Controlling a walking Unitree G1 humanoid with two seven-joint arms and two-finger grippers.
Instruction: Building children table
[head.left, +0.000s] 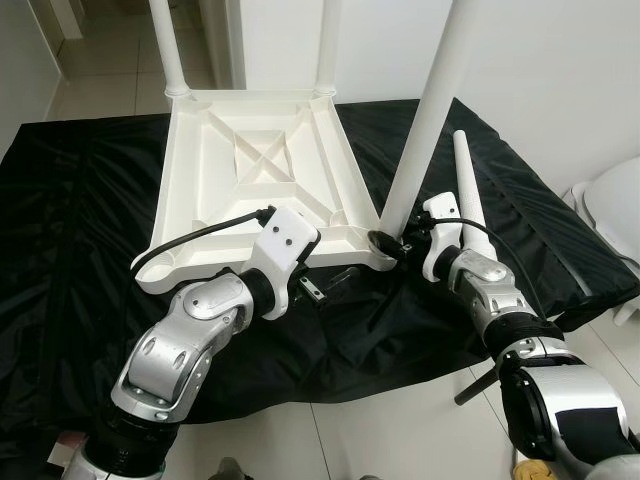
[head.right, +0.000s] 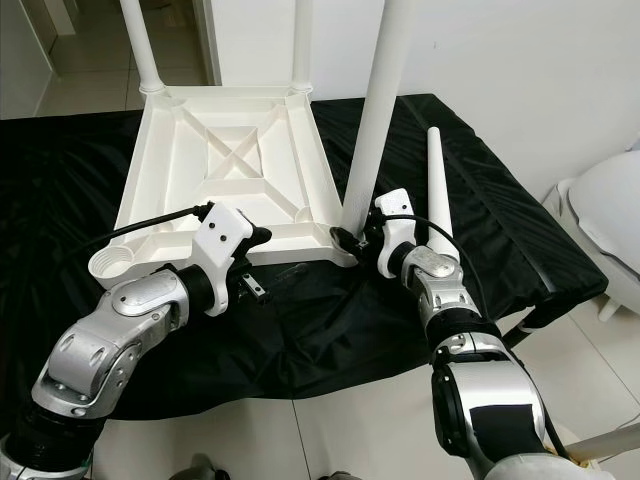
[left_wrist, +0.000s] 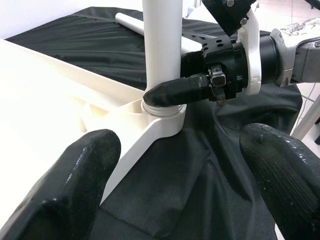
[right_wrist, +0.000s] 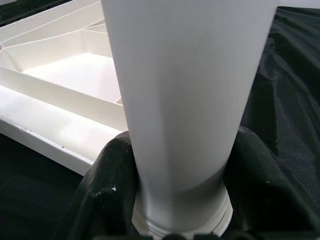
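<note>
The white children's table top (head.left: 255, 165) lies upside down on a black cloth (head.left: 70, 220). Two white legs (head.left: 165, 45) (head.left: 328, 45) stand in its far corners. A third leg (head.left: 425, 120) stands upright in the near right corner socket, and my right gripper (head.left: 384, 240) is shut on its base; its black fingers (right_wrist: 105, 185) hug the leg (right_wrist: 180, 100). My left gripper (left_wrist: 180, 165) hovers open just in front of that corner, over the cloth, fingers (left_wrist: 85, 170) wide apart. A loose leg (head.left: 472, 190) lies on the cloth to the right. The near left socket (head.right: 112, 265) has no leg.
The cloth-covered surface ends close in front of me, with pale tiled floor (head.left: 400, 430) below. A white rounded object (head.left: 615, 200) stands at the right, past the cloth's edge. White wall runs behind, with a doorway at the far left.
</note>
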